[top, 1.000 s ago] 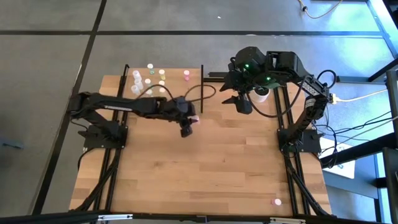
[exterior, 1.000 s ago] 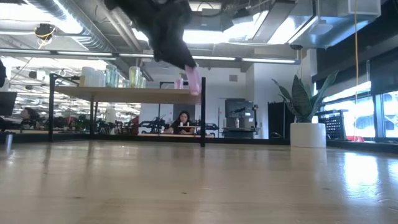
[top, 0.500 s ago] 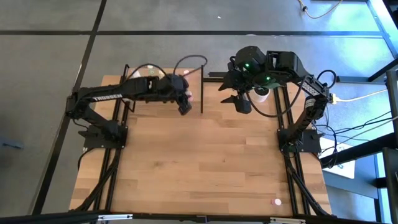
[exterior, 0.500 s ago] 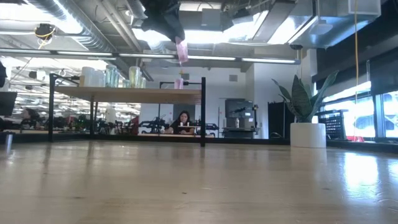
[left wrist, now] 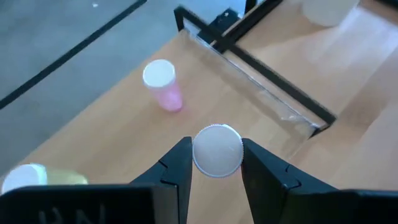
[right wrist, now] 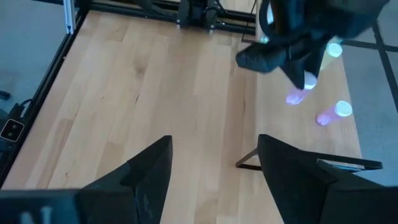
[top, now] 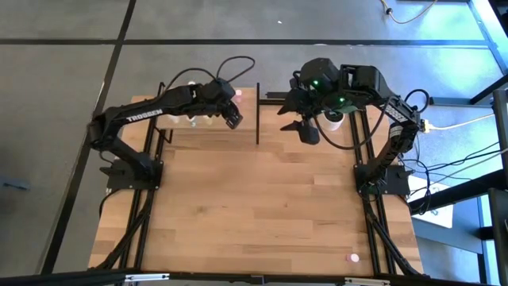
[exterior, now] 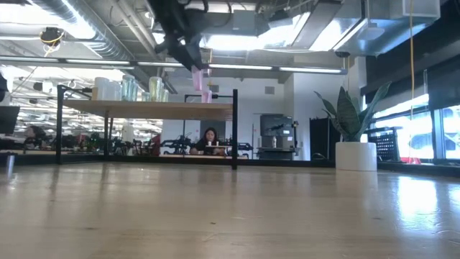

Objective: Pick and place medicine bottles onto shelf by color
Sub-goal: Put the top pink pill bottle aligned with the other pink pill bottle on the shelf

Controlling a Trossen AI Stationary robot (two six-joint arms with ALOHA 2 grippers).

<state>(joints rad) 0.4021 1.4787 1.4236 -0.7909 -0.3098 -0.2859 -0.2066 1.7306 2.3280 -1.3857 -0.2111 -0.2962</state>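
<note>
Nearest the camera side of the light-wood plank surface [top: 262,206], a small pink-topped medicine bottle [top: 354,257] stands alone by the right edge, where it also stood a second ago, not yet collected.

Farther back, the left gripper [top: 231,117] has swung from above the middle of the surface to a spot over the raised light-wood shelf with thin black posts [top: 248,103]. A second ago it hung clear of the shelf's front edge; now it hangs over the shelf's right-hand part. Its fingers [left wrist: 177,167] pinch a little pink bottle with a white cap [left wrist: 217,150], held upright above the shelf top in the low view and not yet resting on it. Just beside and beyond it a second pink bottle with a white cap [left wrist: 163,84] already stands on the shelf, so the carried one has likely reached the pink spot and lowering and release remain.

Other whitish, green and yellow bottles [exterior: 129,88] cluster at the shelf's left.

The right gripper [top: 305,127] waits at the far right of the surface, fingers spread wide and empty, just where it was before.
</note>
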